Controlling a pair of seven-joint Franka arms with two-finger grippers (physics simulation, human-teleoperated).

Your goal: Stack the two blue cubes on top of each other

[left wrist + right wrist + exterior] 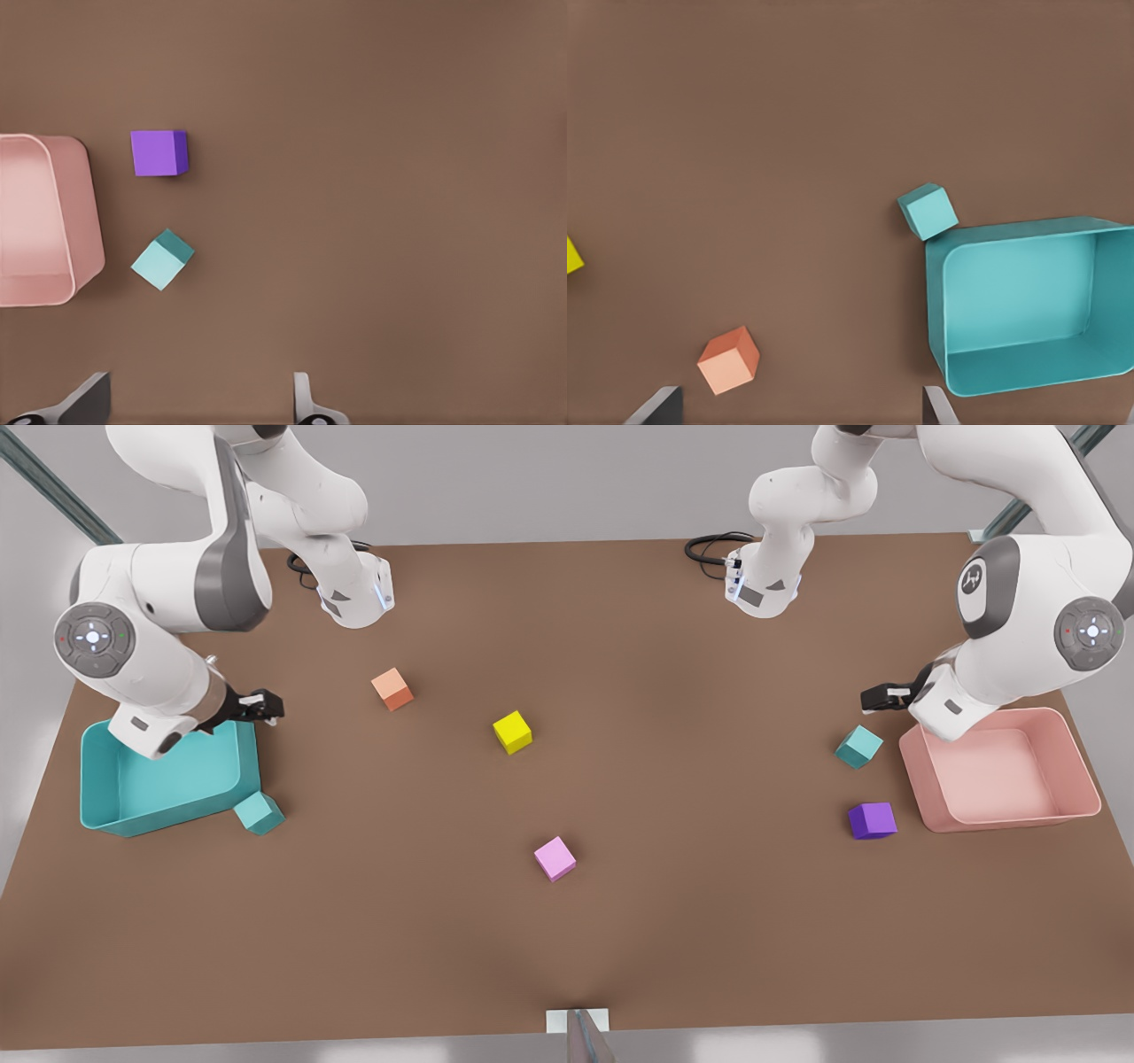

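Two blue cubes sit far apart, neither one lifted.
One blue cube (259, 812) touches the teal bin (106, 779), so fingers may snag its wall; the other (858, 746) sits near the pink bin (1076, 766). Left gripper (881, 699) and right gripper (257, 705) hover wide, empty.

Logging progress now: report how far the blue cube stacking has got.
Nothing is stacked. One blue cube lies against the teal bin, the other blue cube beside the pink bin, the table's width apart. The left gripper hangs open above the pink-bin cube, the right gripper open by the teal bin; neither holds anything. Left: grasp one, carry it across, set it on the other.
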